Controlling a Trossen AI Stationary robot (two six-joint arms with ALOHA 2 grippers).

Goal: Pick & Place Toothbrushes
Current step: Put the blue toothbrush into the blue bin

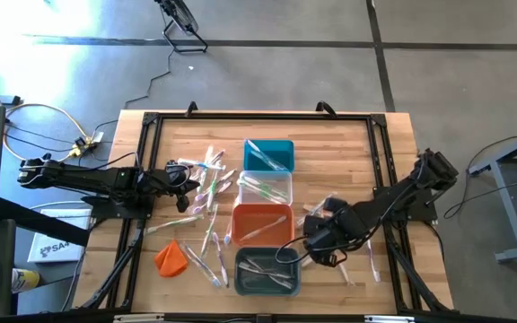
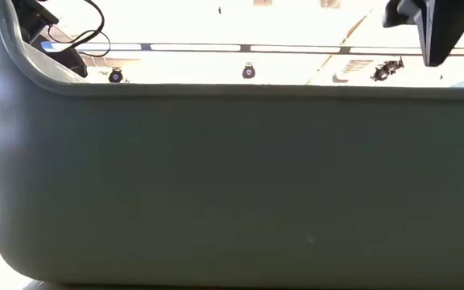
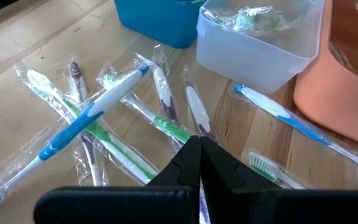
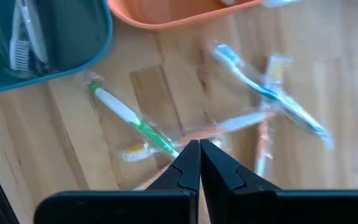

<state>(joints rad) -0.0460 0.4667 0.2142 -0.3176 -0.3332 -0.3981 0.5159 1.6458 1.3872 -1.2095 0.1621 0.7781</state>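
Surface: wooden table (image 1: 348, 161) inside a black frame, standing on a grey floor; the low view is almost filled by the wall of the grey bin (image 2: 232, 185).
Left gripper (image 1: 194, 176): fingers pressed together with nothing between them, tips low over wrapped toothbrushes (image 1: 206, 184) on the left half of the table.
Just ahead of the left fingertips (image 3: 194, 155): several wrapped brushes lying crossed on the wood, a white and blue one (image 3: 92, 115) on top, green-handled ones (image 3: 166, 127) under it, and a purple-tipped one whose handle runs under the fingers.
Beyond the left gripper: clear bin (image 3: 260, 43) with wrapped brushes inside, blue bin (image 3: 157, 22) behind it, orange bin (image 3: 340, 74) to one side; a blue brush (image 3: 291, 118) lies beside the clear bin's base.
Right gripper (image 1: 317, 235): fingers together and empty, hovering beside the grey bin's right end, near the orange bin.
Just ahead of the right fingertips (image 4: 197, 158): a green and white brush (image 4: 132, 121), an orange-toned one and a blue one (image 4: 272, 93), all lying loose on the wood.
Bin row between the grippers: four bins in a line down the middle of the table, blue (image 1: 268, 154) farthest, then clear (image 1: 266, 187), orange (image 1: 261, 224), grey (image 1: 266, 271) nearest, each holding some brushes.
Further from the left gripper: more loose brushes trail toward the front edge, with a small orange lump (image 1: 170, 257) beside them.
Further from the right gripper: a few brushes (image 1: 371, 260) lie on the wood to the right of the grey bin.
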